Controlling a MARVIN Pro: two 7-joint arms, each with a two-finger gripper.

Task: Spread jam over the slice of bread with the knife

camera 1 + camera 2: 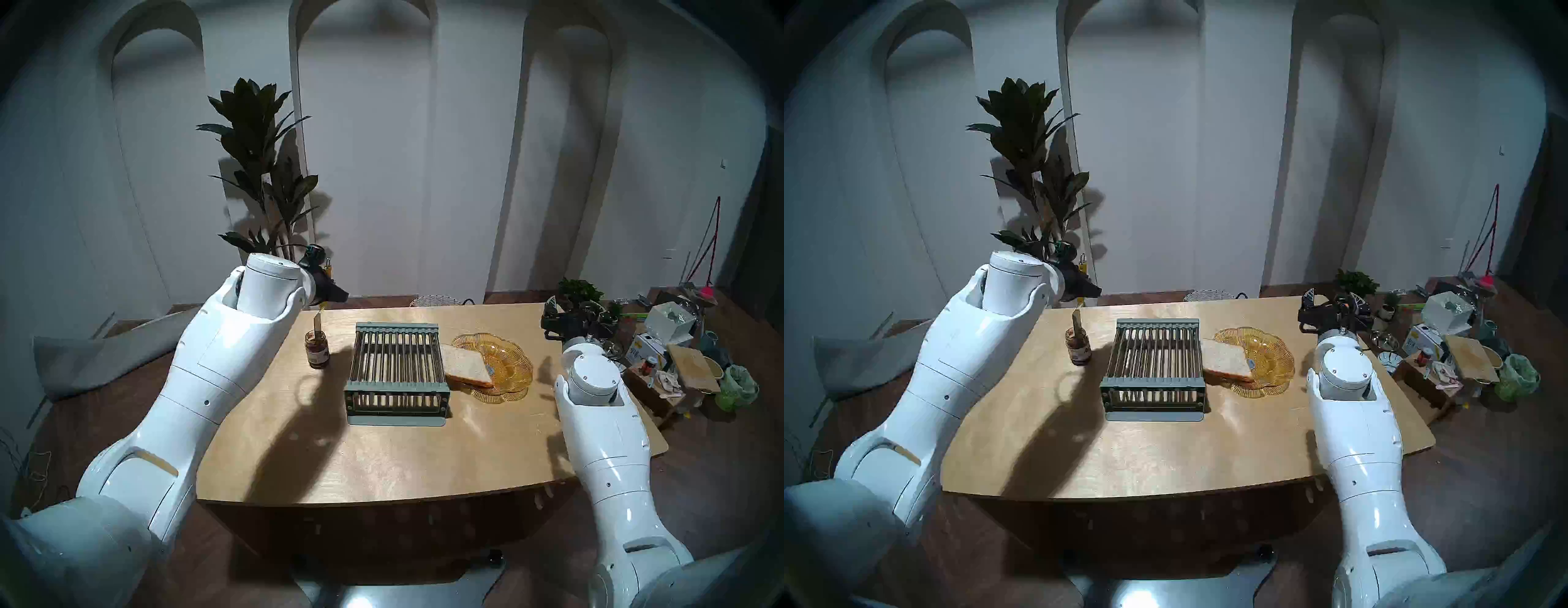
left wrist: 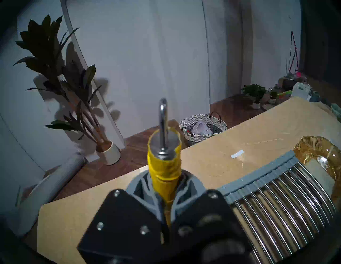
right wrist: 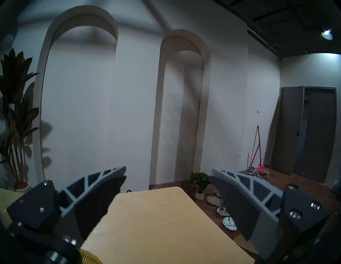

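Jam: in a small glass jam jar [image 1: 317,349] with no lid on, standing on the tabletop [image 1: 382,450], left of the dish rack [image 1: 396,373].
Knife: the knife [image 1: 317,323] hangs right above the jar, blade pointing down, tip at the jar mouth. I cannot tell if it is in the jam yet.
Long way of the knife: up and down, in line with the jar.
Left claw: the left claw [image 2: 167,208] is clenched on the yellow handle, just above the jar. My guess is a short push straight down comes next.
Bread: the slice of bread [image 1: 464,364] lies tilted on the amber glass plate [image 1: 515,373], right of the rack, no jam on it.
Right claw: the right claw [image 3: 168,175] is spread wide with nothing in it, right of the rack and past the plate.
Nearer arm: left for the jar, right for the bread.
Views: the head view shows jar and blade together. The left wrist view shows the grip but not the jar.
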